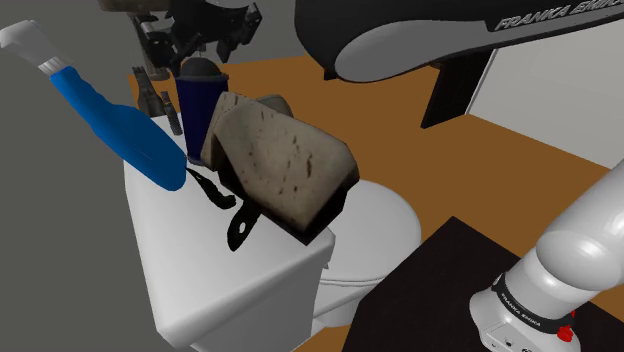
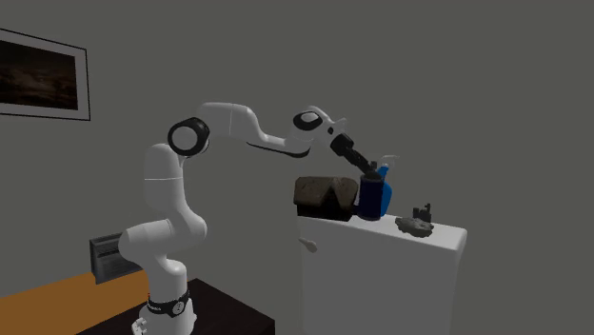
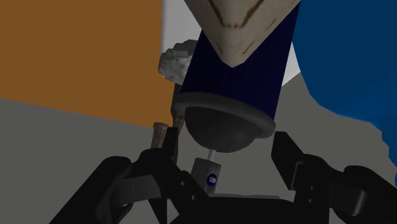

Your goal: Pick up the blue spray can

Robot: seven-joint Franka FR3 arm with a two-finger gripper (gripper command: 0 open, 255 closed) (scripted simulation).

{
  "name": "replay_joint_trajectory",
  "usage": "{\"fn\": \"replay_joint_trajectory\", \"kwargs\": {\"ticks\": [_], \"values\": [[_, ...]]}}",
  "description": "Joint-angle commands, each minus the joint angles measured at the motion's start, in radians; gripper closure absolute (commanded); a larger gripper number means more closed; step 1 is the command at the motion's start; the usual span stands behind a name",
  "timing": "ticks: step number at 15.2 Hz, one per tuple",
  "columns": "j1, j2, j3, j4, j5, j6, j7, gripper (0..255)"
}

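Observation:
The dark blue spray can (image 1: 199, 108) with a grey domed cap stands upright on the white toilet tank (image 1: 220, 290), behind a beige speckled block (image 1: 282, 160). My black gripper (image 1: 200, 40) hangs just above the cap, open. In the wrist view the gripper (image 3: 222, 159) is open, with its fingers (image 3: 289, 156) either side of the can's (image 3: 235, 70) dome and white nozzle, not touching them. From the second exterior view the gripper (image 2: 366, 168) points down at the can (image 2: 371, 198).
A blue spray bottle leans close beside the can on the shoulder view's left. A black curved item (image 1: 235, 215) lies in front of the block. A small grey object (image 2: 417, 222) sits further along the tank. The toilet bowl (image 1: 385, 225) and brown floor lie beyond.

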Motion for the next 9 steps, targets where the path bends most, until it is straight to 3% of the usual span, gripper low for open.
{"fn": "replay_joint_trajectory", "kwargs": {"ticks": [1,9], "values": [[0.003,0.011,0.004,0.030,-0.003,-0.024,-0.013,255],[0.033,0.068,0.025,0.164,-0.033,-0.136,-0.058,255]]}}
